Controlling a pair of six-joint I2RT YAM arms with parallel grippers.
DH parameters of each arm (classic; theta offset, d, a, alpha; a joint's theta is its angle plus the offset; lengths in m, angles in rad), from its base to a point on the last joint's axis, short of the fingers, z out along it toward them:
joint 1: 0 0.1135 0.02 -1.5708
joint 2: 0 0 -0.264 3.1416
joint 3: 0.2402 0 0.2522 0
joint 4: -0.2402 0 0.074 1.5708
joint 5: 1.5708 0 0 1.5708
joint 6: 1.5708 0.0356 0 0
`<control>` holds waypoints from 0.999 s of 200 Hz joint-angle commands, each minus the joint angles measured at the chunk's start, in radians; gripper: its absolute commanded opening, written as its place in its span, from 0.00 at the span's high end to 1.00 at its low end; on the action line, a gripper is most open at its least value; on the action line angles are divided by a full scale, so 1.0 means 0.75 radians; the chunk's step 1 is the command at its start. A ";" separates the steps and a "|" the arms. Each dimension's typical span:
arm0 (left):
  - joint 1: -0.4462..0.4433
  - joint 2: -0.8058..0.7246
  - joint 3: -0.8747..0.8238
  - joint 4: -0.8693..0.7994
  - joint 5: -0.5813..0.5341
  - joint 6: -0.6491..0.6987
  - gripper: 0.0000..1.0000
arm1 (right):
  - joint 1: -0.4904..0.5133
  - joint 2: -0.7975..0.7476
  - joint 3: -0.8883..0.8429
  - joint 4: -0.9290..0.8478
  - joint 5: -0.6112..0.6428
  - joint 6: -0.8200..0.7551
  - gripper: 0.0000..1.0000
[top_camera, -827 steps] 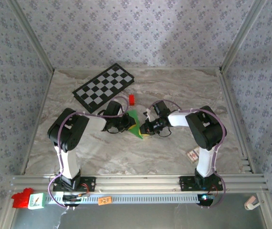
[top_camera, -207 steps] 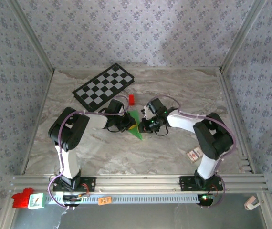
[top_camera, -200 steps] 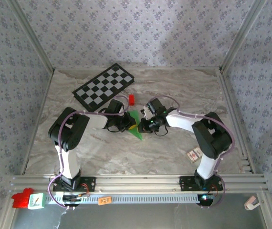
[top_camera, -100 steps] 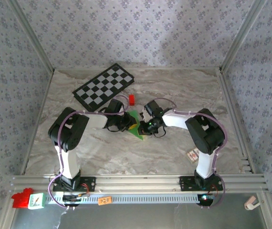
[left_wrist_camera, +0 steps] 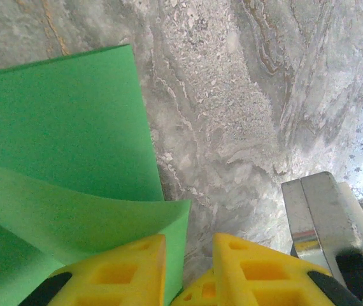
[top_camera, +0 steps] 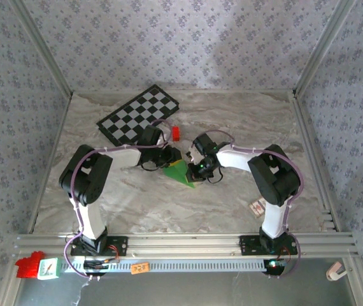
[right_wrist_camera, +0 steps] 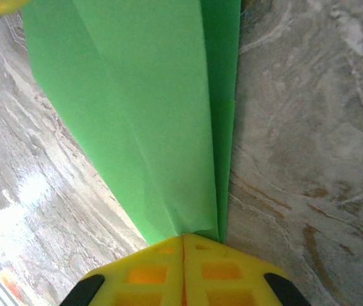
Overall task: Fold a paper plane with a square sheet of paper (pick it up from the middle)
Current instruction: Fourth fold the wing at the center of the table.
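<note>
My right gripper [right_wrist_camera: 183, 241]: yellow fingers pressed together, clamped on the narrow end of the folded bright green paper sheet [right_wrist_camera: 149, 95]. My left gripper [left_wrist_camera: 189, 244]: yellow fingers slightly apart, with a curled edge of the sheet in the gap. The sheet lies mid-table on the grey marbled tabletop [top_camera: 245, 121], between both grippers, nearer than the small red block [top_camera: 176, 132] and the black-and-white checkered board [top_camera: 138, 116].
</note>
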 commanded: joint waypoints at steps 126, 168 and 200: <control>0.031 0.156 -0.007 0.053 -0.072 -0.007 0.79 | -0.034 0.028 -0.084 -0.171 0.070 -0.033 0.92; 0.032 0.169 -0.025 0.040 -0.078 -0.025 0.81 | -0.048 -0.069 -0.042 -0.071 -0.057 0.032 0.89; 0.031 0.169 -0.027 0.028 -0.081 -0.029 0.81 | -0.026 -0.094 -0.019 0.125 -0.078 0.179 0.87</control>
